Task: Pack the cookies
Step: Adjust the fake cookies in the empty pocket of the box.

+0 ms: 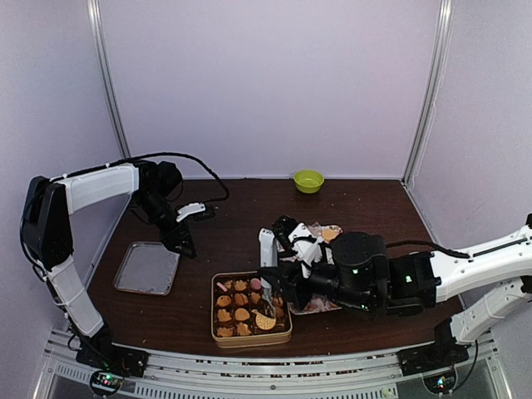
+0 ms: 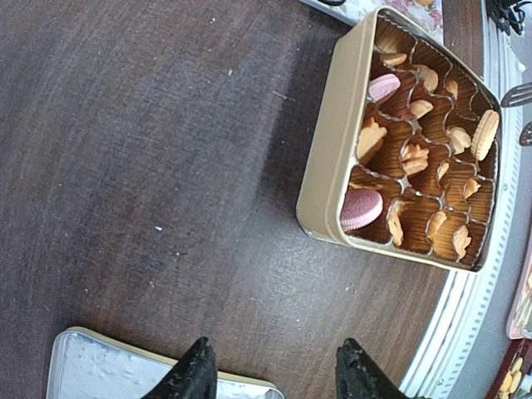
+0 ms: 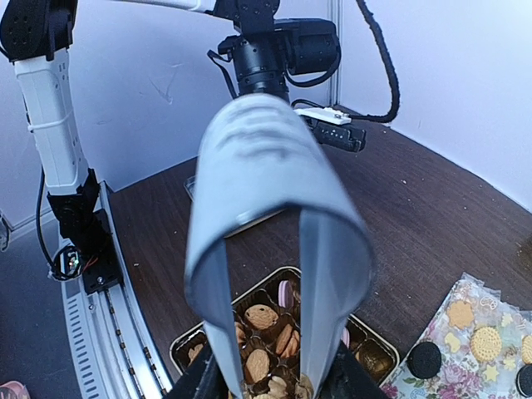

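A gold tin (image 1: 219,279) at the front holds brown paper cups with golden and pink cookies (image 1: 241,314). It shows in the left wrist view (image 2: 332,141) with cookies (image 2: 363,208), and in the right wrist view (image 3: 184,342). More cookies (image 3: 486,342) lie on a floral sheet (image 1: 328,306). My right gripper (image 1: 287,291) (image 3: 270,389) is shut on grey metal tongs (image 3: 258,158), whose tips reach down into the tin. My left gripper (image 1: 179,243) (image 2: 278,374) is open and empty, over bare table beside the tin's lid.
The silver lid (image 1: 147,268) lies left of the tin, and its corner shows in the left wrist view (image 2: 100,370). A green bowl (image 1: 308,180) stands at the back. The table's front rail (image 2: 465,324) runs close to the tin.
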Controlling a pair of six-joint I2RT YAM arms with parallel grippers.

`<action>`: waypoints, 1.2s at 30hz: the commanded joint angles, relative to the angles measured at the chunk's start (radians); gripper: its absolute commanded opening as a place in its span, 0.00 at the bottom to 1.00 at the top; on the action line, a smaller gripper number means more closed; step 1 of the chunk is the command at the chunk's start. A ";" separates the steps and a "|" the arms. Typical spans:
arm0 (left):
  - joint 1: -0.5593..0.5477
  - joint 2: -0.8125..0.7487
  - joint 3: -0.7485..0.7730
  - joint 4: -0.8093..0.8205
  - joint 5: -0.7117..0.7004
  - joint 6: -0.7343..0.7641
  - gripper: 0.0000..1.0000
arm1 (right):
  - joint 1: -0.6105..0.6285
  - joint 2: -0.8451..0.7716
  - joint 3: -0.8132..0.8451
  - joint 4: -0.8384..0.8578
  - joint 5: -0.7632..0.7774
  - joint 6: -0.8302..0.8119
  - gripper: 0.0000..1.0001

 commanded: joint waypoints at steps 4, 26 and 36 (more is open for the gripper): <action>0.004 -0.019 0.009 -0.013 0.020 0.007 0.51 | -0.070 -0.012 -0.071 0.128 -0.119 0.094 0.37; 0.004 -0.016 0.018 -0.023 0.025 0.012 0.51 | -0.113 0.006 -0.120 0.200 -0.218 0.160 0.23; 0.005 -0.016 0.012 -0.024 0.026 0.015 0.51 | -0.077 0.016 -0.062 0.119 -0.177 0.078 0.09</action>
